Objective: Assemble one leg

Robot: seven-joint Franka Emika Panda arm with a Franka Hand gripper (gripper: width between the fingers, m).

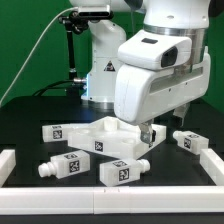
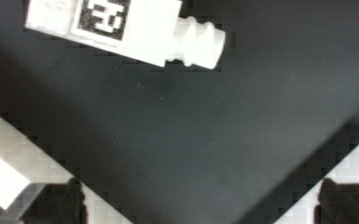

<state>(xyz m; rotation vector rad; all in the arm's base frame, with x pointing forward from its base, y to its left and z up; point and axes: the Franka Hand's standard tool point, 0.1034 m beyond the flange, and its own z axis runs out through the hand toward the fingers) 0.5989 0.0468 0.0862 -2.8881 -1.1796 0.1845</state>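
Note:
The white tray-like tabletop (image 1: pixel 100 138) lies in the middle of the black table. Several white legs with square tags lie around it: one at the exterior view's left (image 1: pixel 55 131), two in front (image 1: pixel 65 165) (image 1: pixel 118 172) and one at the right (image 1: pixel 190 142). My gripper (image 1: pixel 150 136) hangs low over bare table to the right of the tabletop. In the wrist view my gripper (image 2: pixel 197 206) is open and empty, with dark fingers (image 2: pixel 59 205) at the frame edge. One leg (image 2: pixel 114 22) lies ahead of it, its round stub (image 2: pixel 197 45) showing. White border rails (image 2: pixel 12 150) flank the jaws.
A white border rail (image 1: pixel 8 165) runs along the left, front and right (image 1: pixel 214 165) of the table. The robot's base (image 1: pixel 100 60) and a black stand with cables (image 1: pixel 68 50) are behind.

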